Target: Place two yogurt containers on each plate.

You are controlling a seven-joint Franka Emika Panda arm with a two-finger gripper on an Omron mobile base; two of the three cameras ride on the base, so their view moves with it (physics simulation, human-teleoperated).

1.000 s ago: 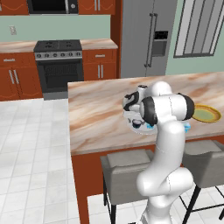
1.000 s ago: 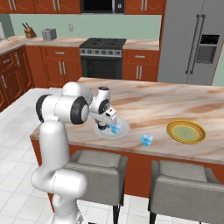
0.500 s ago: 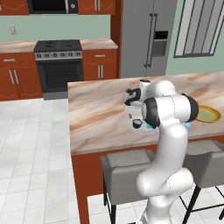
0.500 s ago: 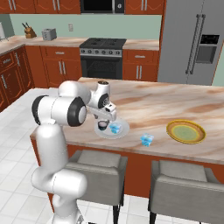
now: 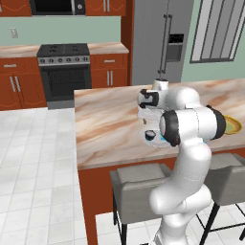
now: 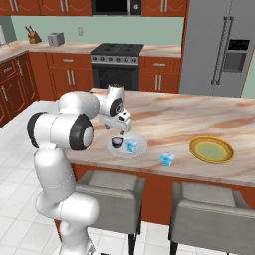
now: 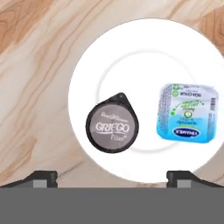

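Observation:
The white plate point(image 7: 131, 65) lies on the island counter with two yogurt containers on it: a dark cup with a grey lid point(image 7: 112, 127) and a light blue cup point(image 7: 188, 113) beside it. My gripper point(image 7: 112, 179) hangs open straight above them, holding nothing. From the right base view the gripper point(image 6: 121, 131) sits just above the white plate point(image 6: 139, 149), the dark cup point(image 6: 117, 143) and the blue cup point(image 6: 130, 145). Another light blue cup point(image 6: 167, 159) stands on the bare counter between that plate and the yellow-rimmed plate point(image 6: 211, 149). The arm hides part of the white plate point(image 5: 149, 140) in the left base view.
The marble island counter point(image 6: 174, 119) stretches behind and to the right of both plates. Two grey stools point(image 6: 109, 191) stand under its near edge. A stove point(image 6: 117, 62) and a fridge point(image 6: 226, 47) line the back wall.
The hand has lifted up off the white plate, leaving the dark cup resting there next to the light blue one. The jaws stay wide.

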